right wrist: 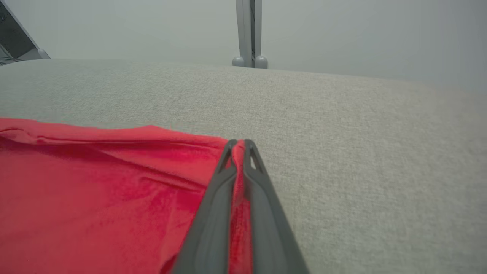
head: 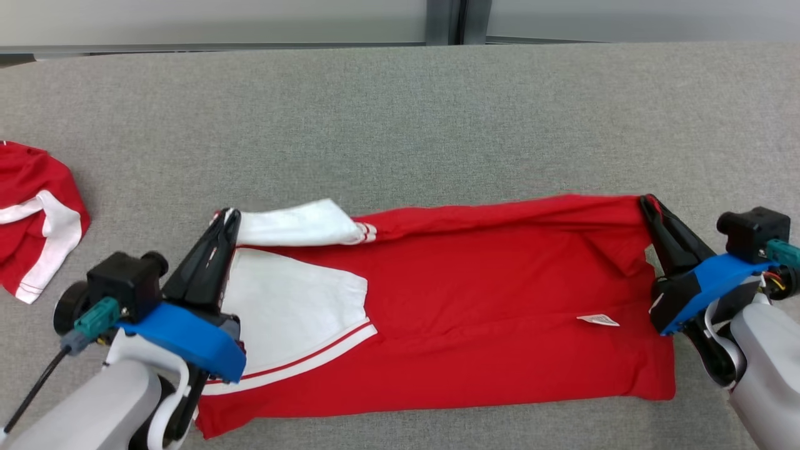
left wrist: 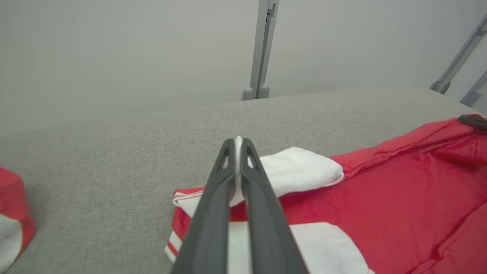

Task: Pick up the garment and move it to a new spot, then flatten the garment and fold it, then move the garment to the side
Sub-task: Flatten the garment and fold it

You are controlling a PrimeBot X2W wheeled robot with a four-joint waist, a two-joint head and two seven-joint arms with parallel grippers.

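Head view has the red garment (head: 475,300) lying across the near half of the grey table (head: 400,125), long side running left to right, with most of it flat on the surface. Left gripper (head: 228,219) has its fingers squeezed together on the far-left corner, right where the white sleeve (head: 294,225) is tucked over. The left wrist view shows a sliver of white cloth pinched between the tips. Right gripper (head: 647,203) is doing the same at the far-right corner, fingers clamped on red fabric, and its own wrist view shows the cloth bunched in the gap.

My guess on the why: grabbing both far corners at once lets the arms hold that far edge straight between them, so the cloth can't sag or twist when it moves. That looks like a setup for bringing the far edge toward the near one as a fold, or for dragging the whole thing flat, though I can't tell which.

A little white label (head: 598,320) sits on the right part. Another red-and-white piece (head: 31,206) is crumpled at the far left, well apart, probably just parked out of the way.
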